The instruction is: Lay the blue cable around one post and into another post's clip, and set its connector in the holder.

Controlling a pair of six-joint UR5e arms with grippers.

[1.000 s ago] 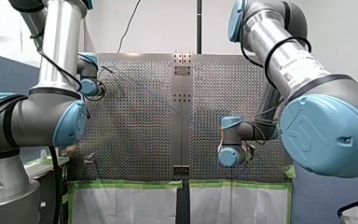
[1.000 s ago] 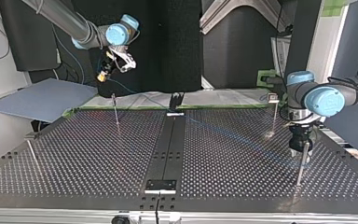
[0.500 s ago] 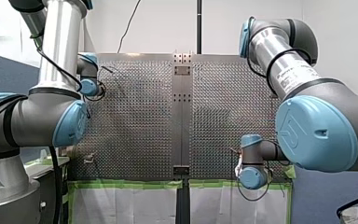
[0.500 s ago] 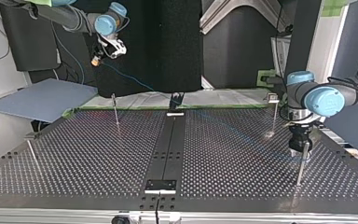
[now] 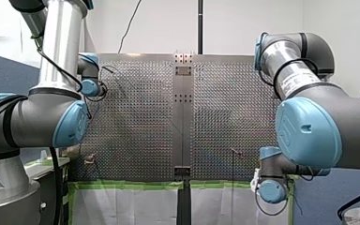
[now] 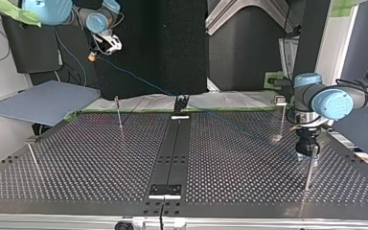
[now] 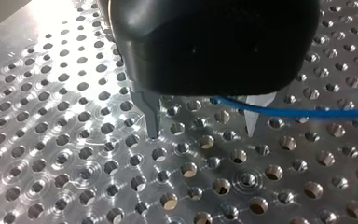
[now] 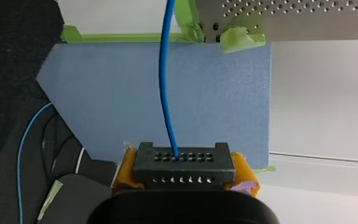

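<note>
My right gripper (image 8: pixel 185 172) has its yellow pads shut on the black connector (image 8: pixel 186 161), and the blue cable (image 8: pixel 164 74) leaves it straight ahead. In the top view this gripper (image 6: pixel 95 53) hangs high at the far left, off the table. From there the cable (image 6: pixel 139 79) slants down past the black holder (image 6: pixel 180 103) and across the plate to my left gripper (image 6: pixel 308 152). In the left wrist view that gripper (image 7: pixel 201 126) is open, its metal fingertips resting on the perforated plate. The cable (image 7: pixel 303 113) passes between them and off past one finger. A thin post (image 6: pixel 309 168) stands just in front.
Other thin posts stand on the plate: one with a clip on top (image 6: pixel 281 101), one at the far left (image 6: pixel 119 114) and one at the near left (image 6: pixel 32 154). A blue panel (image 6: pixel 43 100) lies beyond the table's far left corner. Green tape (image 5: pixel 131 185) lines the edge.
My right arm has carried the connector off the table, up and left in the top view, down and right in the front view. The cable follows. My left arm stays put.
</note>
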